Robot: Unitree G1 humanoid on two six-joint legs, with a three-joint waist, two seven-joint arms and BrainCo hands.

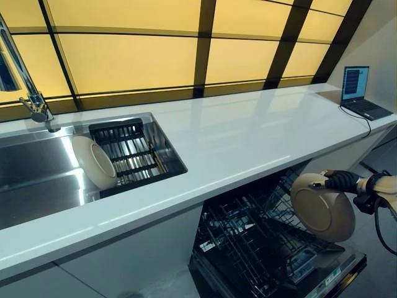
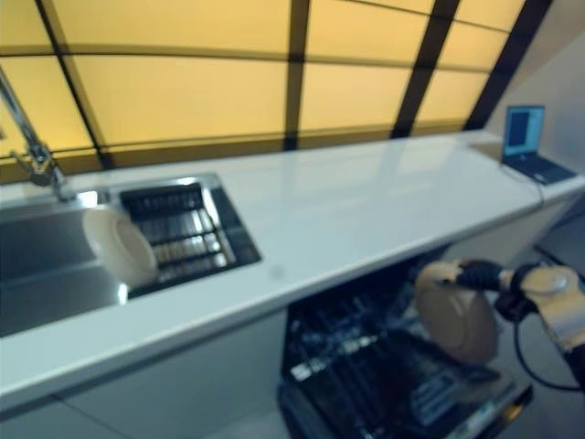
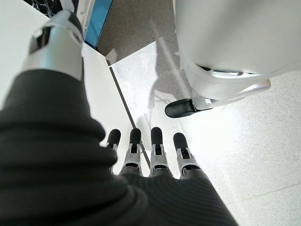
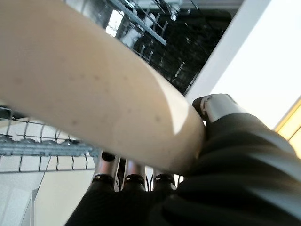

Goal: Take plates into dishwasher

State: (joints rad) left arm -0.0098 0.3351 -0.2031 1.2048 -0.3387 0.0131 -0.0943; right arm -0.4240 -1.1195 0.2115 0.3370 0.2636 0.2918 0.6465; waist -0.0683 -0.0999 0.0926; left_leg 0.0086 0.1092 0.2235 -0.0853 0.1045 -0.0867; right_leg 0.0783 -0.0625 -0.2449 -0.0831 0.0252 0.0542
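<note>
My right hand (image 1: 342, 181) is shut on the rim of a beige plate (image 1: 322, 208) and holds it on edge above the open dishwasher's lower rack (image 1: 260, 242). In the right wrist view the plate (image 4: 89, 94) lies across my fingers (image 4: 134, 178), with the thumb (image 4: 218, 106) over its rim. A second beige plate (image 1: 93, 161) leans on edge in the sink (image 1: 37, 180), against the black drainer rack (image 1: 130, 152). My left hand (image 3: 150, 150) hangs over the floor with straight fingers and holds nothing; it does not show in the eye views.
The white counter (image 1: 248, 136) runs above the dishwasher. A laptop (image 1: 360, 93) stands open at its far right end. A tap (image 1: 28, 87) rises behind the sink. The dishwasher door (image 1: 335, 276) lies open low in front.
</note>
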